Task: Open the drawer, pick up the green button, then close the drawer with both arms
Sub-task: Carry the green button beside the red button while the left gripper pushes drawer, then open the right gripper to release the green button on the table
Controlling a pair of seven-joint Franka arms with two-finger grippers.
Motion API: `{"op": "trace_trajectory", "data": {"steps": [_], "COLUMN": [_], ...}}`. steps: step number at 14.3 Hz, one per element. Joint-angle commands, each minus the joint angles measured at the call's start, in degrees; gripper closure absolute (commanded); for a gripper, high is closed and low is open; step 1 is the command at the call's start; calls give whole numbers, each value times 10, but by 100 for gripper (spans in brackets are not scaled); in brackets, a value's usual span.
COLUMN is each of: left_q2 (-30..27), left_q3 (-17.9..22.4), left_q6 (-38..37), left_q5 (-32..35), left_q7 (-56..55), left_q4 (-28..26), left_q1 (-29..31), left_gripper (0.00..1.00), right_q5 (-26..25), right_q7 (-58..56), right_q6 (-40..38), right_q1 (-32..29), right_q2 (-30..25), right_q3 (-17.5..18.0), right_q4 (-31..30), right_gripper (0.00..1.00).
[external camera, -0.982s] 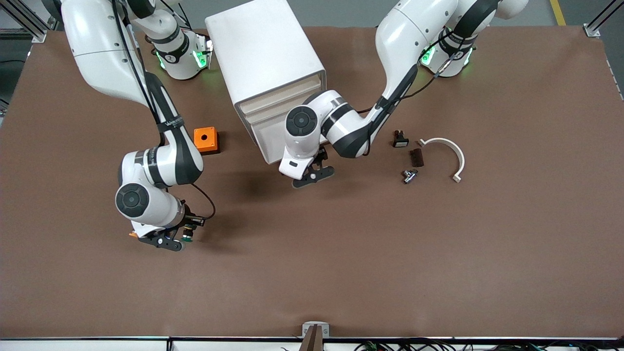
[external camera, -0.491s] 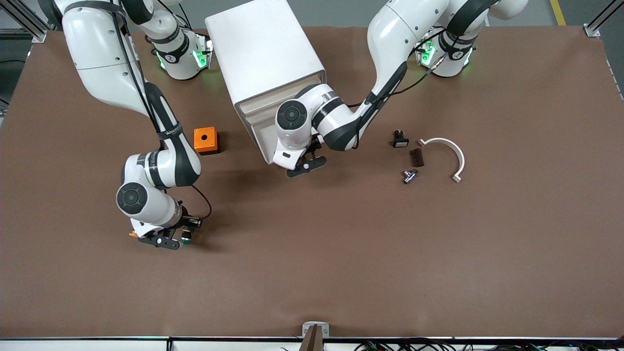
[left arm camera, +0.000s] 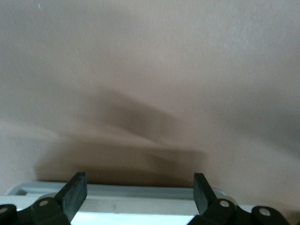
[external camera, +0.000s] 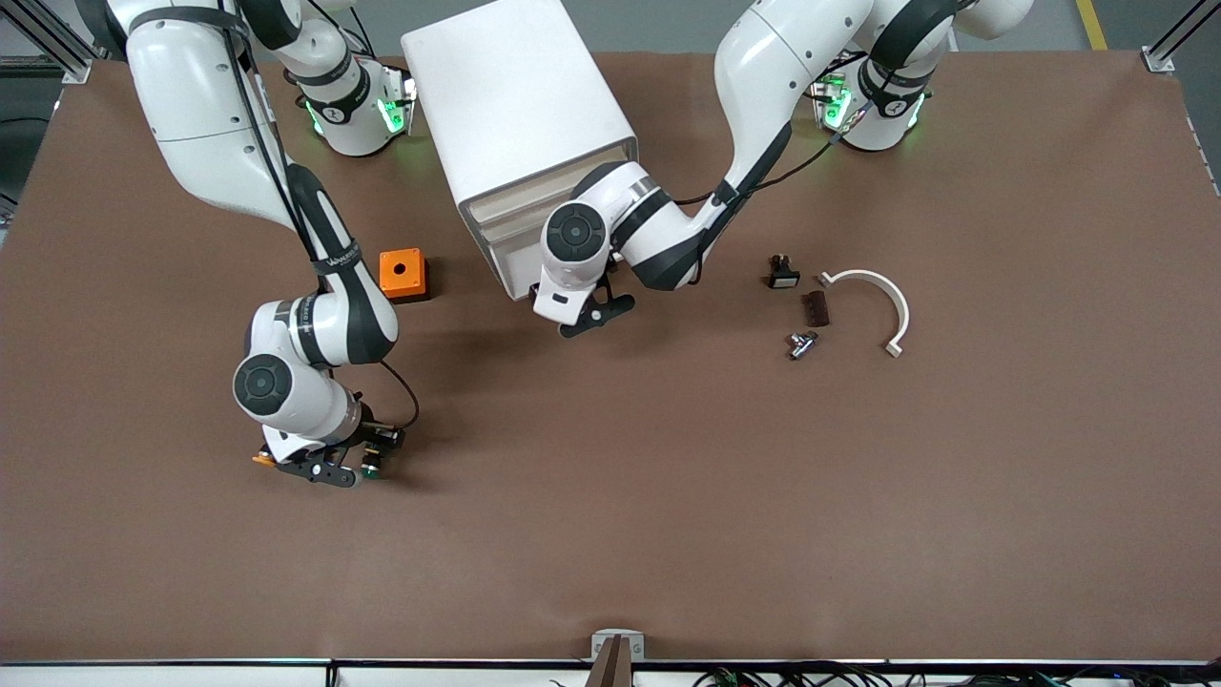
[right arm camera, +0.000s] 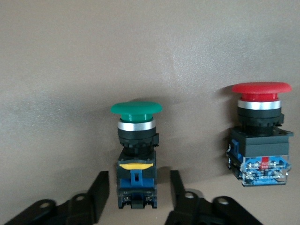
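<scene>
The green-capped button (right arm camera: 136,140) (external camera: 370,468) lies on its side on the brown table, nearer the front camera than the orange box, at the right arm's end. My right gripper (right arm camera: 138,180) is open, one finger on each side of the button's blue body with a gap on both sides (external camera: 334,469). My left gripper (external camera: 593,315) is open and sits low against the front of the white cabinet (external camera: 515,95). The drawer's pale edge (left arm camera: 140,197) shows between its fingertips (left arm camera: 199,187). The cream drawer fronts (external camera: 501,250) look pushed in.
A red-capped button (right arm camera: 260,131) lies beside the green one. An orange box with a round hole (external camera: 402,274) sits next to the cabinet. Toward the left arm's end lie a small black part (external camera: 783,274), a brown piece (external camera: 816,308), a metal fitting (external camera: 801,343) and a white curved bracket (external camera: 882,296).
My right gripper's fingers have spread off the green button, which now rests on the table. My left gripper moved toward the cabinet and the drawer front went in with it.
</scene>
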Motion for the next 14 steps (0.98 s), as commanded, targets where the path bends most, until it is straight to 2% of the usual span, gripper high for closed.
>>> {"op": "trace_trajectory", "data": {"steps": [1,4,7,11,14], "left_q2": [-4,-3,-2,6,9], "left_q3": [-1,-2,-3,-4,-6], "left_q6": [-5,-5,-5,-5,-3], "left_q5": [-37,-63,-111,-152,-184], "left_q7": [-7,-6,-4,-4,2], "left_q4": [-5,-9,-14,-22,-22], "left_q1": [-3,-2,-1,-2,-6], "left_gripper": [0,0,0,0,0], "right_q5": [5,0,-2,-7,-7], "right_q7": [-13,-42,-116,-250,-295], "right_q6": [-20,-135,-264,-420,-473], "right_q1": [-10,-10,-18,-25,-23], "right_q2": [-18,-59,-112,-142,-164], "right_q3": [8,2,-27,-100,-146], "right_q4": [6,43,78,149,173], "right_gripper": [0,0,0,0,0]}}
